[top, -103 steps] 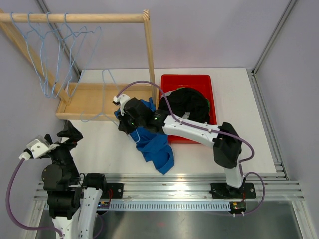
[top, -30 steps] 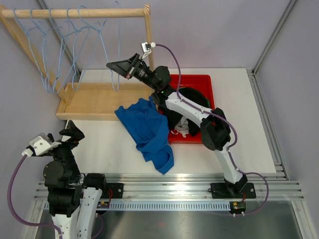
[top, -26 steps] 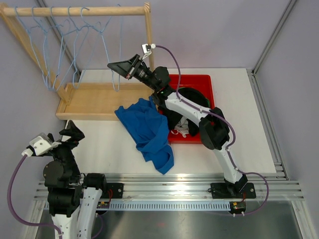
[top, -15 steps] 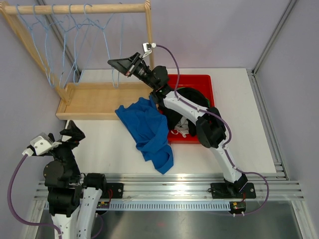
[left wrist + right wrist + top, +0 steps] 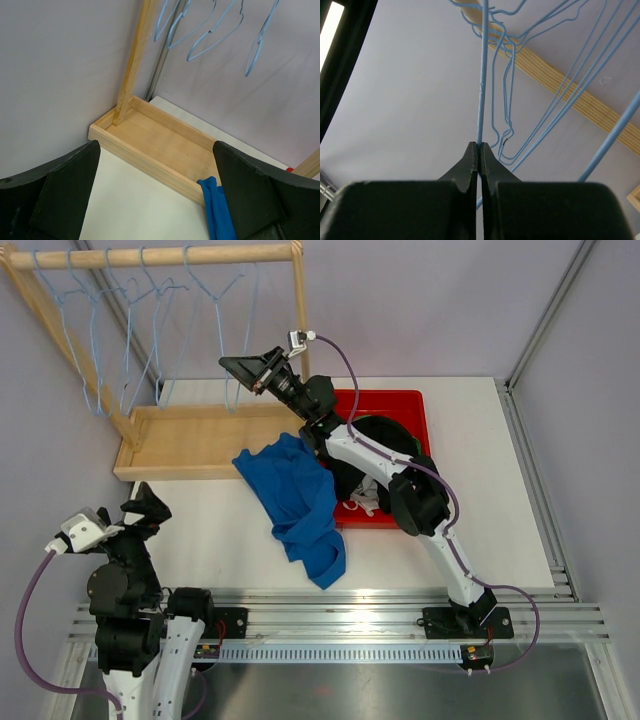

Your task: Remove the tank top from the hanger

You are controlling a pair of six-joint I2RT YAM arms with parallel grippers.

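The blue tank top [image 5: 300,502] lies crumpled on the table in front of the wooden rack base, free of any hanger. One end of it shows in the left wrist view [image 5: 218,210]. My right gripper [image 5: 232,365] is raised high beside the rack post and is shut on the thin wire of a bare blue hanger [image 5: 220,325], which reaches up to the rail. In the right wrist view the fingertips [image 5: 472,155] pinch that wire [image 5: 482,80]. My left gripper [image 5: 147,504] is open and empty, high at the near left, apart from the tank top.
The wooden rack has a top rail [image 5: 150,255] with several blue wire hangers [image 5: 90,310], a post [image 5: 300,315] and a tray base [image 5: 185,435]. A red bin [image 5: 375,400] holds dark clothes [image 5: 385,455] under the right arm.
My right gripper has lifted the bare hanger from the table up to the rail, leaving the tank top lying on the table. In the last second it only shifted slightly. The left arm stayed still.
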